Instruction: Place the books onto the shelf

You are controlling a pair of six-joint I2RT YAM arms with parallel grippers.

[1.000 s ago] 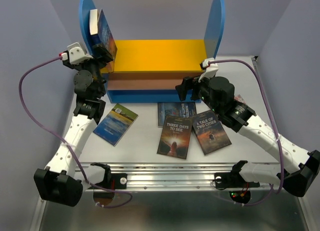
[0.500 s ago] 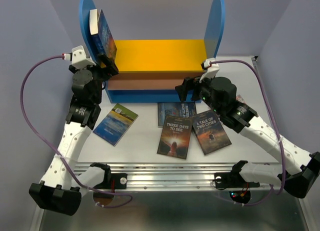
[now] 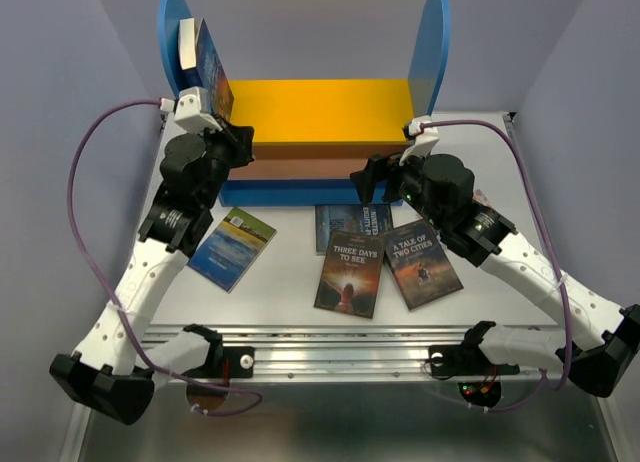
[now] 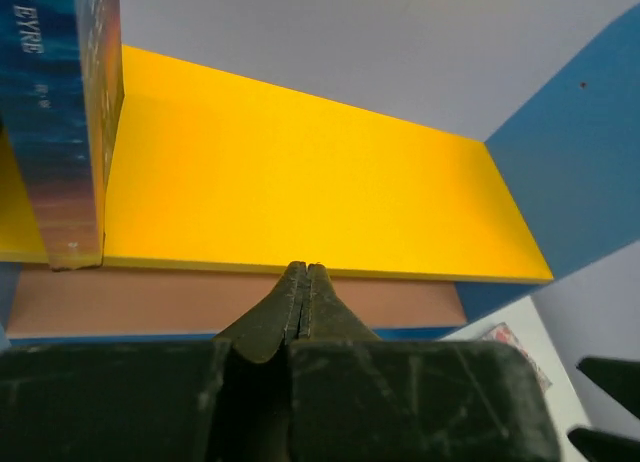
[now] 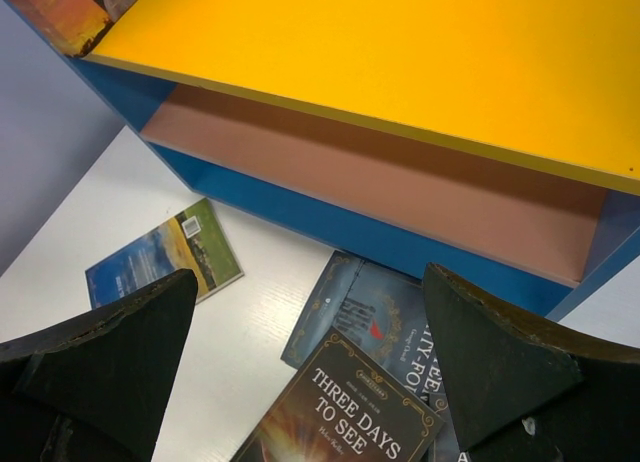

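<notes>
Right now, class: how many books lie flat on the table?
4: a green-and-blue one at left, Three Days to See centre, A Tale of Two Cities right, a dark one partly beneath them. The right arm may hide another.

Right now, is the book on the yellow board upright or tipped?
Upright: the book stands on end on the yellow board, beside the left blue panel.

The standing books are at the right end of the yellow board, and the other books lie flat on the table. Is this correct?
No. The top external view shows the standing books at the left end of the yellow board. The other books do lie flat on the table.
</notes>
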